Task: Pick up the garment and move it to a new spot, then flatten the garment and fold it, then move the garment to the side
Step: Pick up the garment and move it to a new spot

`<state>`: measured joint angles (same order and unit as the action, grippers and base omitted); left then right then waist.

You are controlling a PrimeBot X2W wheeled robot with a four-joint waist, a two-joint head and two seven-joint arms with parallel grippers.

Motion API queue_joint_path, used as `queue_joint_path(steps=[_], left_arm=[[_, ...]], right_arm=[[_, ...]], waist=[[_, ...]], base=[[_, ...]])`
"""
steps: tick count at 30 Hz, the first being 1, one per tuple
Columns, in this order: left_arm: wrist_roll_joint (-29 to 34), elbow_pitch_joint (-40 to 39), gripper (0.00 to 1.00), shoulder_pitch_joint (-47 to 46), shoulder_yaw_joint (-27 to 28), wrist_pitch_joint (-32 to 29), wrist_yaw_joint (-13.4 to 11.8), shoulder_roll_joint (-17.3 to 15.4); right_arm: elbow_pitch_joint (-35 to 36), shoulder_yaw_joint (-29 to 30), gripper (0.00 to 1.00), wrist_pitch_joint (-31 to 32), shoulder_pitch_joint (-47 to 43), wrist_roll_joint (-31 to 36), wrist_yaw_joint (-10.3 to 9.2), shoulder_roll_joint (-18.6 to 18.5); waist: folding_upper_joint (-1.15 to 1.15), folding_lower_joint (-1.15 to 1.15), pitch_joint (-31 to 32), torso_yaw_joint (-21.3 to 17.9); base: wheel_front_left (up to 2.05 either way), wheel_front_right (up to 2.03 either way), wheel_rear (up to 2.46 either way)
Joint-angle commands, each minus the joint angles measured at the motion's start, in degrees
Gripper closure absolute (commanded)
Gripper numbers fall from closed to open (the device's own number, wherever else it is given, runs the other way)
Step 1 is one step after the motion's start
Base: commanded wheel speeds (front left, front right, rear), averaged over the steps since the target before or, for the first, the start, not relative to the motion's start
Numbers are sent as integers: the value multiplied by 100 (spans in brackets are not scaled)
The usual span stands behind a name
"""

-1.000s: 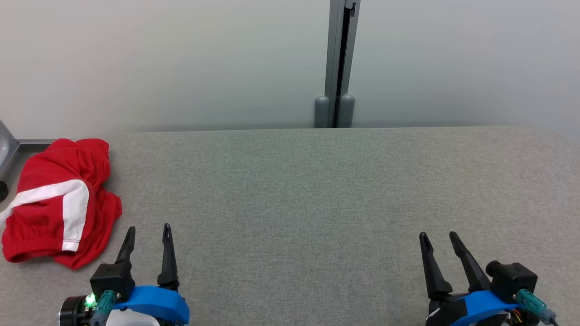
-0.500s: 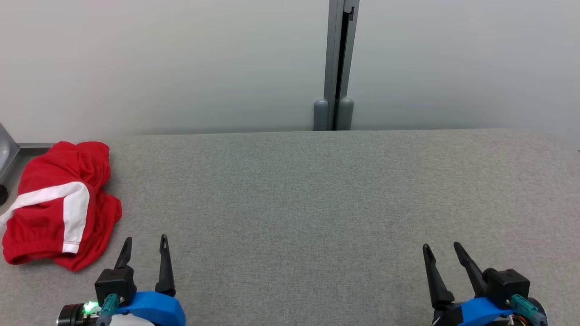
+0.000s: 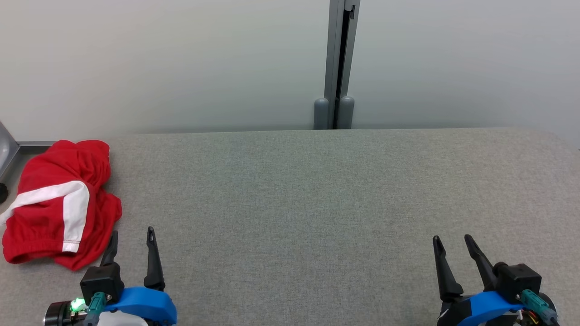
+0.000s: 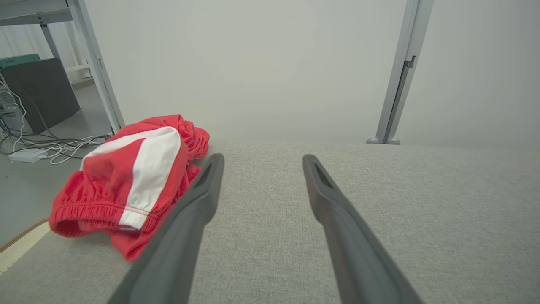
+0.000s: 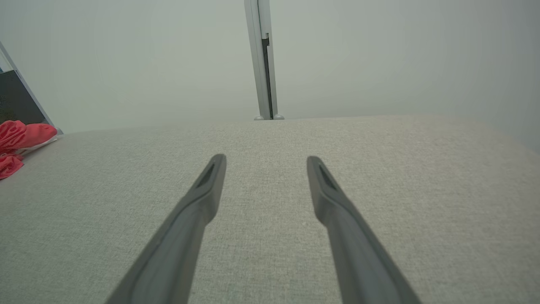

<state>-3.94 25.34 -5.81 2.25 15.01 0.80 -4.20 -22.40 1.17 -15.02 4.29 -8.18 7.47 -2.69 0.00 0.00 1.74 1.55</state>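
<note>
A crumpled red garment (image 3: 54, 203) with a white stripe lies at the left edge of the grey fabric surface (image 3: 317, 203). My left gripper (image 3: 131, 234) stands open just right of the garment's lower edge, nothing between its fingers. In the left wrist view the garment (image 4: 130, 177) lies left of the open left gripper (image 4: 261, 162), close beside the left finger. My right gripper (image 3: 451, 242) is open at the lower right, far from the garment. The right wrist view has the right gripper (image 5: 265, 162) open over bare fabric, with the garment (image 5: 19, 143) at the far left edge.
A pale wall runs behind the surface, with a grey metal post (image 3: 337, 63) at the back middle. A metal frame leg (image 4: 95, 63), cables (image 4: 38, 147) and a dark box (image 4: 40, 93) are on the floor beyond the left edge.
My left gripper has shifted left toward the garment. My right gripper has drifted a little to the right. Both stay open; the garment has not moved.
</note>
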Motion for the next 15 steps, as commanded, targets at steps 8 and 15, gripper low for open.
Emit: queue_joint_path(steps=[8, 15], left_arm=[[36, -66, 0, 50, 31, 27, -32, -9], [30, -125, 0, -14, 87, 26, -54, -18]], right_arm=[[-1, 13, 0, -25, 9, 2, 5, -36], [34, 43, 0, -24, -1, 10, 5, -35]], waist=[[0, 0, -7, -10], [0, 0, -4, 166]], base=[[0, 0, 0], [0, 0, 0]])
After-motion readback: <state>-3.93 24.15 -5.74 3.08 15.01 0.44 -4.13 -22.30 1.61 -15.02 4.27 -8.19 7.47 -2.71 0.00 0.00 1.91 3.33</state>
